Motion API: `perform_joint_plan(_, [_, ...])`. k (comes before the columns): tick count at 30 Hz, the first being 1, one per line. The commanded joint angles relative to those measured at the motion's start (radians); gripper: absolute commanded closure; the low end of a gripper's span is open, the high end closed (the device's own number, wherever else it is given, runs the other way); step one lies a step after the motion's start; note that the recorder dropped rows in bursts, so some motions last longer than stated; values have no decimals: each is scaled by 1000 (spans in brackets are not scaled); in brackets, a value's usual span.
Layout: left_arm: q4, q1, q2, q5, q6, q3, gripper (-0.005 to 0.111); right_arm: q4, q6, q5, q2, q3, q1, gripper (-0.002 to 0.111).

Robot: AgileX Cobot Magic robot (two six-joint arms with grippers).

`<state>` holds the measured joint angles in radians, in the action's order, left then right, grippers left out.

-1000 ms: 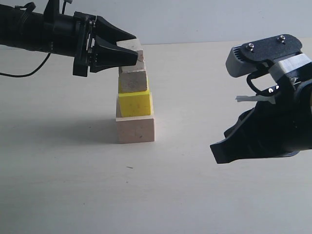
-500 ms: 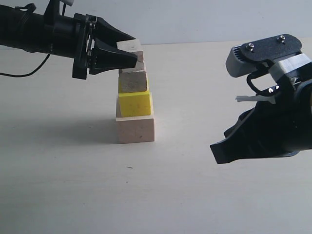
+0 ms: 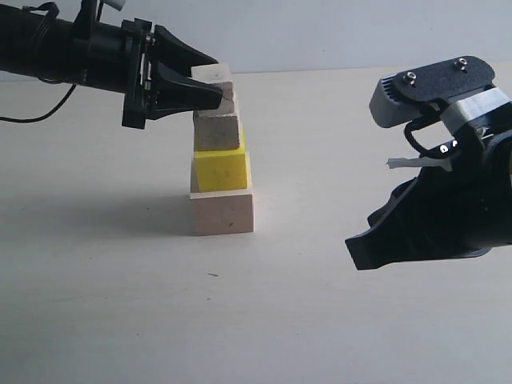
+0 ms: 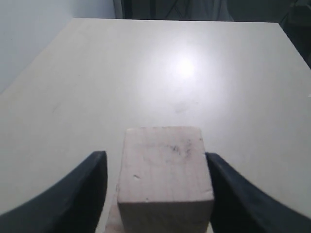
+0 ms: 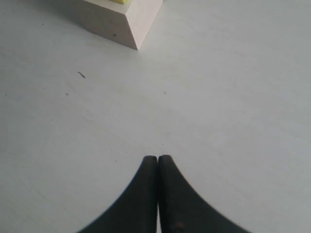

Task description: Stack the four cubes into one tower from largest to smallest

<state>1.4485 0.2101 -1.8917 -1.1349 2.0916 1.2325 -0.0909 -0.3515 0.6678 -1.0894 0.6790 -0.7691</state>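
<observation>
The tower stands left of centre: a large pale wood cube point(image 3: 222, 212) at the bottom, a bright yellow cube point(image 3: 222, 170) on it, then a smaller pale wood cube point(image 3: 218, 132). The smallest pale cube point(image 3: 213, 74) sits on top, between the fingers of my left gripper point(image 3: 218, 84). In the left wrist view that cube point(image 4: 163, 165) shows a gap to one finger point(image 4: 92, 184), so the jaws are open around it. My right gripper point(image 3: 356, 252) hangs to the right of the tower, shut and empty point(image 5: 158, 158).
The pale table point(image 3: 320, 320) stretches around the tower. A corner of the large bottom cube point(image 5: 129, 22) shows in the right wrist view. A black cable point(image 3: 40, 120) trails behind the left arm.
The left gripper has shifted a little left. The top two cubes have shifted a hair with it. The right arm has stayed still.
</observation>
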Motion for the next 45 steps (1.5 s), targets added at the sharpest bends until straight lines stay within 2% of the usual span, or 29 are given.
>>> perform_joint_plan(1, [-3, -2, 23, 17, 4, 0, 50, 5, 12, -7, 8, -4, 1, 108])
perform_joint_plan(20, [8, -2, 30, -1, 2, 0, 50, 5, 12, -7, 8, -4, 1, 108])
perform_joint_plan(29, [22, -2, 92, -4, 4, 0, 50, 5, 12, -7, 8, -4, 1, 108])
perform_joint_plan(37, [47, -2, 173, -6, -9, 0, 36, 5, 12, -7, 8, -4, 1, 108])
perform_joint_plan(42, [47, -2, 234, -4, -35, 0, 37, 7, 12, -7, 8, -4, 1, 108])
perform_joint_plan(44, [47, -2, 266, -4, -43, 0, 42, 7, 12, -7, 8, -4, 1, 108])
perform_joint_plan(45, [45, -2, 287, -4, -55, 0, 49, 7, 12, -7, 8, -4, 1, 108])
